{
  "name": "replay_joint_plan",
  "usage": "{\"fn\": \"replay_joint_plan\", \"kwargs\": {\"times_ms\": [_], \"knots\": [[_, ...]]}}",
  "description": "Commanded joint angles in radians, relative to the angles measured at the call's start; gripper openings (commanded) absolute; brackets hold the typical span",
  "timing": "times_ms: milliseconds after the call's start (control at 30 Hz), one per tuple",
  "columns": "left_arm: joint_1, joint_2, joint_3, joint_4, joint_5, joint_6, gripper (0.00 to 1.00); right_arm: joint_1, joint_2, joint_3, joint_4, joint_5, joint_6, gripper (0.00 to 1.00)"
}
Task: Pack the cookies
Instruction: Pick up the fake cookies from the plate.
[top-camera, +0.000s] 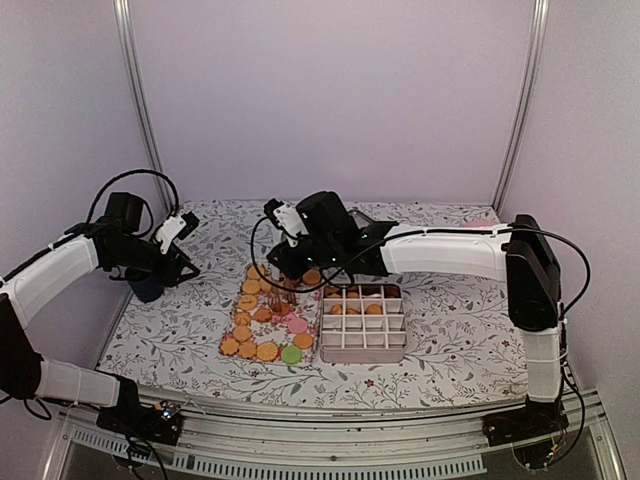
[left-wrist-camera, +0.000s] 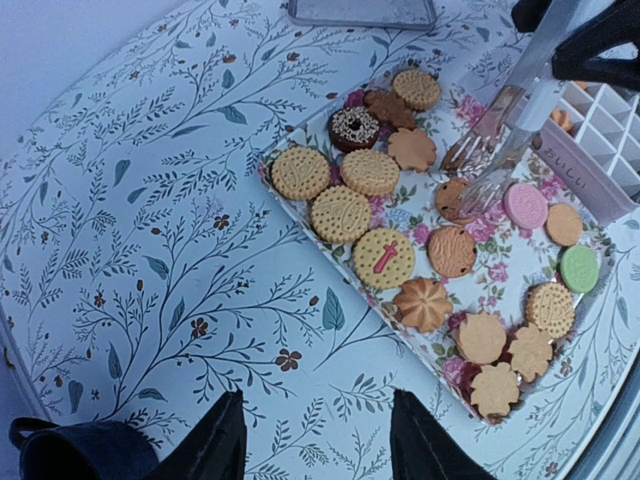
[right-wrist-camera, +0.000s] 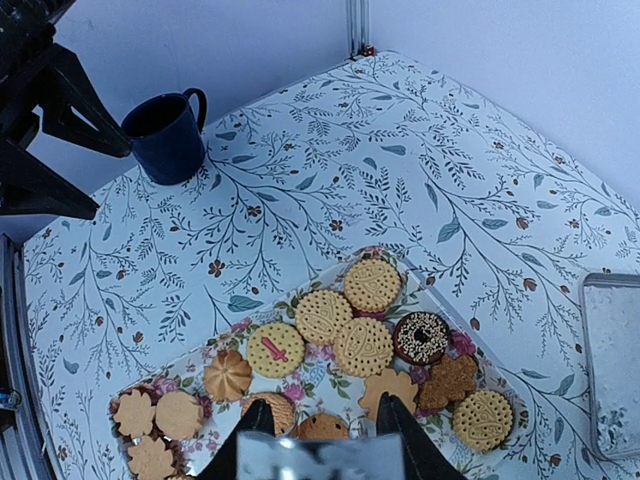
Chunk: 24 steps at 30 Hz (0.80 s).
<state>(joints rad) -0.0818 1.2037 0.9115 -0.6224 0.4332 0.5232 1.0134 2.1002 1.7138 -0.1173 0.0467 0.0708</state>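
The cookies (top-camera: 262, 330) lie spread on a floral tray (left-wrist-camera: 292, 205) in the middle of the table: round golden ones (left-wrist-camera: 383, 258), pink (left-wrist-camera: 524, 205), green (left-wrist-camera: 578, 268) and a dark ring-shaped one (right-wrist-camera: 420, 338). Several more sit in the back rows of a white gridded box (top-camera: 363, 322) to the tray's right. My right gripper (top-camera: 292, 262) is shut on clear plastic tongs (left-wrist-camera: 497, 135), whose tips hang just above a brown cookie (left-wrist-camera: 452, 200). Over bare tablecloth left of the tray, my left gripper (left-wrist-camera: 315, 440) is open and holds nothing.
A dark blue mug (right-wrist-camera: 170, 135) stands at the table's left edge, right beside the left gripper. A metal lid (right-wrist-camera: 610, 370) lies behind the tray. Something pink (top-camera: 480, 223) rests at the back right. Frame posts rise at both back corners.
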Motion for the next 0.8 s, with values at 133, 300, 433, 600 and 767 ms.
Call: {"fn": "replay_joint_plan", "kwargs": {"times_ms": [133, 300, 433, 600, 767], "knots": [[0.012, -0.007, 0.012, -0.009, 0.006, 0.011, 0.50, -0.003, 0.035, 0.000, 0.041, 0.004, 0.019, 0.38], [0.013, -0.012, 0.011, -0.010, 0.005, 0.012, 0.50, 0.003, 0.037, -0.016, 0.042, -0.006, 0.023, 0.41], [0.012, -0.013, 0.010, -0.010, 0.007, 0.011, 0.50, 0.011, 0.031, -0.020, 0.038, 0.017, 0.011, 0.41], [0.012, -0.013, 0.010, -0.010, 0.007, 0.011, 0.50, 0.014, 0.004, -0.040, 0.055, 0.001, 0.006, 0.41], [0.013, -0.015, 0.010, -0.010, 0.007, 0.012, 0.50, 0.014, -0.051, -0.060, 0.065, 0.017, 0.002, 0.39]]}}
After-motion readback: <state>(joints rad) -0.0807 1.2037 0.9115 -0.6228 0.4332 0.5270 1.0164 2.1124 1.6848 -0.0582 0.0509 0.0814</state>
